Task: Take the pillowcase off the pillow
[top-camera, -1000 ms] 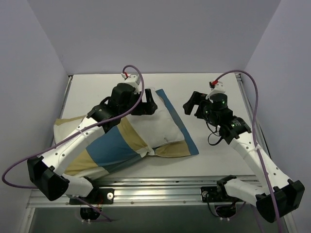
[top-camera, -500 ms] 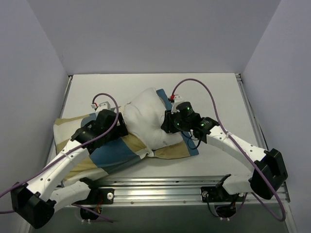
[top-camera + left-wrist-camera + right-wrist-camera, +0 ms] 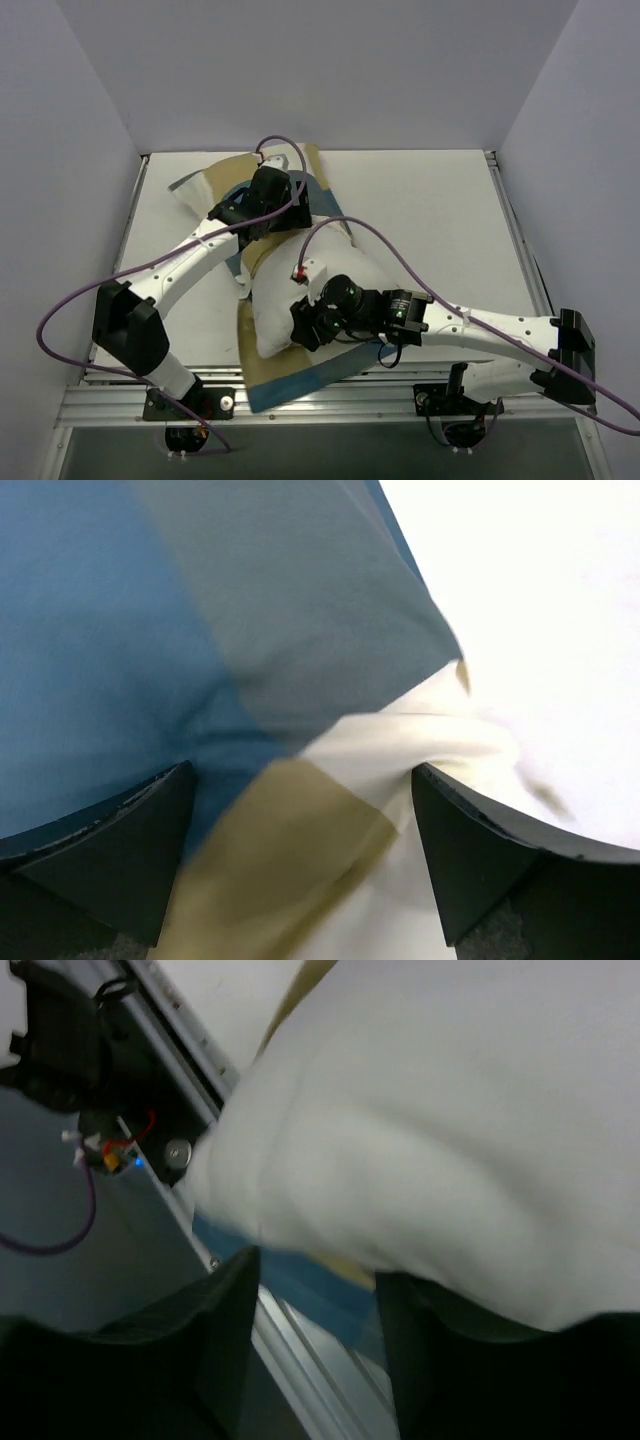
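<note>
Locate the left gripper (image 3: pixel 300 850) at 11 o'clock on the table (image 3: pixel 440 210), with fingers open around a thick bunch of the pillowcase (image 3: pixel 215 178). Trace the teal, tan and white fabric from that bunch down to 6 o'clock, spread beneath the pillow (image 3: pixel 272 305) and overhanging the near table edge. Find the pillow just left of centre, mostly bare. Note the right gripper (image 3: pixel 315 1330) at its 7 o'clock corner, with fingers part open beside the white stuffing.
</note>
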Available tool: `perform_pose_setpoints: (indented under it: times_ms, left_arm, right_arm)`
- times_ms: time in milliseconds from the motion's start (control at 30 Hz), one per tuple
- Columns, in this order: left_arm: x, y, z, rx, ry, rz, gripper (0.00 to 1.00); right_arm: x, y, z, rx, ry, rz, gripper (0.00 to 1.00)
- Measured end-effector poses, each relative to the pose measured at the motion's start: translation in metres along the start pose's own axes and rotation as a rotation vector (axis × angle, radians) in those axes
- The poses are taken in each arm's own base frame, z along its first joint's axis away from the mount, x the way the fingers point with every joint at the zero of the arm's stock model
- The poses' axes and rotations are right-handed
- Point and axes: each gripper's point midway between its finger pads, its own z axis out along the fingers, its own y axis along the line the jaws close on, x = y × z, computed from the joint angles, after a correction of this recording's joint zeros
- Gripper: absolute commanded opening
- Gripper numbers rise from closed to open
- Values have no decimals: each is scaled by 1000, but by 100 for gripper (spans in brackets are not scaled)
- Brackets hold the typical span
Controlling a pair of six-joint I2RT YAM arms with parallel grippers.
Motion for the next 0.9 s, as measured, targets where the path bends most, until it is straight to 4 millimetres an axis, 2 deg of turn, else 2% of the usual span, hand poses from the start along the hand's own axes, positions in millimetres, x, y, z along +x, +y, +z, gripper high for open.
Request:
perform_pose_setpoints:
  times_ms: [67,100,133,167,267,367,400,433,500,567,600,767,833,900]
  left_arm:
    - [-5,-21,-6,64,-34,4,97]
    - [-4,-26,-11,82,-45,4,97]
    - [-4,-27,-17,91,-55,2,97]
    - [-3,-23,-24,91,-67,-6,97]
    - [4,7,-49,38,-95,-43,97]
    - [13,36,-74,-15,-117,-86,97]
    - [16,42,-80,-23,-125,-101,97]
    - [23,49,-87,-30,-125,-113,97]
    - [35,58,-91,-42,-112,-124,97]
    - [45,64,-86,-60,-88,-130,97]
    - [50,66,-82,-69,-72,-130,97]
    - [55,66,-70,-78,-38,-116,97]
    - [47,57,-75,-43,-42,-93,97]
    - [34,43,-84,7,-63,-55,97]
  right_arm:
    - [6,19,-5,-41,22,-25,58]
    - [3,23,-7,-43,18,-31,64]
    - [-3,23,-10,-34,6,-31,67]
    - [-11,20,-13,-10,-14,-32,69]
    - [-43,3,-27,83,-92,-14,73]
    - [-81,-37,-48,220,-191,46,76]
    - [-91,-57,-56,279,-226,77,77]
    - [-98,-86,-65,357,-252,120,77]
    - [-104,-130,-78,465,-282,189,76]
    - [-95,-164,-82,545,-274,239,75]
    - [-87,-172,-78,563,-256,248,75]
    - [-42,-178,-44,542,-123,242,70]
    - [-38,-178,-36,527,-112,237,68]
    - [-45,-177,-31,515,-136,233,66]
